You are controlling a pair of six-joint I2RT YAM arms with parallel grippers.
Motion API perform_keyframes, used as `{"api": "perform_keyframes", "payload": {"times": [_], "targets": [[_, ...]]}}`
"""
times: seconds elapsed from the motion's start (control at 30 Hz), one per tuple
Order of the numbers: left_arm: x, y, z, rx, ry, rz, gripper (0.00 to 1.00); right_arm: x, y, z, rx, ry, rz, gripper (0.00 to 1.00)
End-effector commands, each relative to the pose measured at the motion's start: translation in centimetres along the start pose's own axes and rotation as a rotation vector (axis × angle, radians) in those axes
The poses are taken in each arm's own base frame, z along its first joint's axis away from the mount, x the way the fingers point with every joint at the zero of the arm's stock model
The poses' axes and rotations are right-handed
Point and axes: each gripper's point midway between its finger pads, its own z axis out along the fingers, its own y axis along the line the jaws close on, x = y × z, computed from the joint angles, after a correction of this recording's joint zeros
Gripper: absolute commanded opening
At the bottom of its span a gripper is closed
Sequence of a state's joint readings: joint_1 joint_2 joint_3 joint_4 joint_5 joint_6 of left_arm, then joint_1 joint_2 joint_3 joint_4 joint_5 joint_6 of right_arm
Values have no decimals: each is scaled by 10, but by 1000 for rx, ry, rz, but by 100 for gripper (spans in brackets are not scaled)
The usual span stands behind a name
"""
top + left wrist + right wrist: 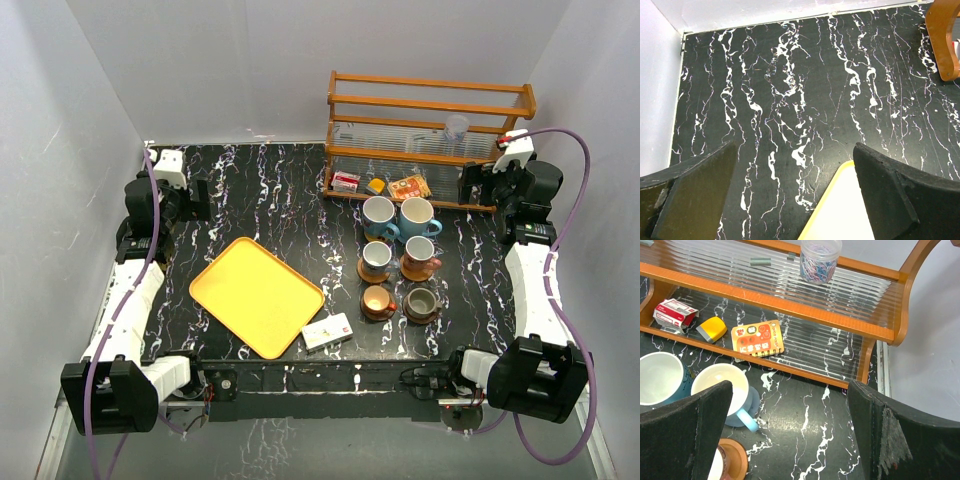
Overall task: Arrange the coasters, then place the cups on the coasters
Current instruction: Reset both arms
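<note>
Six cups stand in two columns right of centre, each on a coaster: two light blue cups (378, 215) (415, 215) at the back, two banded ones (377, 258) (420, 255) on orange-brown coasters (372, 274), an orange-brown cup (378, 300) and a grey-green cup (422, 301) in front. My left gripper (195, 197) (795, 200) hangs open over bare table at the back left. My right gripper (475, 183) (790, 435) is open near the rack, right of a light blue cup (720, 387) on a grey-blue coaster (754, 401). Neither holds anything.
A yellow tray (257, 295) (840, 220) lies left of centre, a small white box (327, 331) at its front right corner. A wooden rack (425, 135) (790, 305) stands at the back right with a clear cup of clips (820, 260), a small red-and-white box (674, 312) and an orange notebook (757, 337).
</note>
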State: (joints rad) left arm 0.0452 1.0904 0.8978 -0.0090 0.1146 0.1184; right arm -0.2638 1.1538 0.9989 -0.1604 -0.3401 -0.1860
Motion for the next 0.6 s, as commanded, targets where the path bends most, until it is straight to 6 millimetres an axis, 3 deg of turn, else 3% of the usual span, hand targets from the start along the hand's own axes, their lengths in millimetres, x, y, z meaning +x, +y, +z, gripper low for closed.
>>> {"api": "perform_keyframes", "payload": {"times": [0.0, 0.57], "targets": [[-26, 10, -10, -44, -63, -7, 99, -27, -1, -8, 3, -72, -41, 98], [-35, 20, -15, -83, -67, 6, 99, -34, 2, -12, -10, -77, -35, 98]]}}
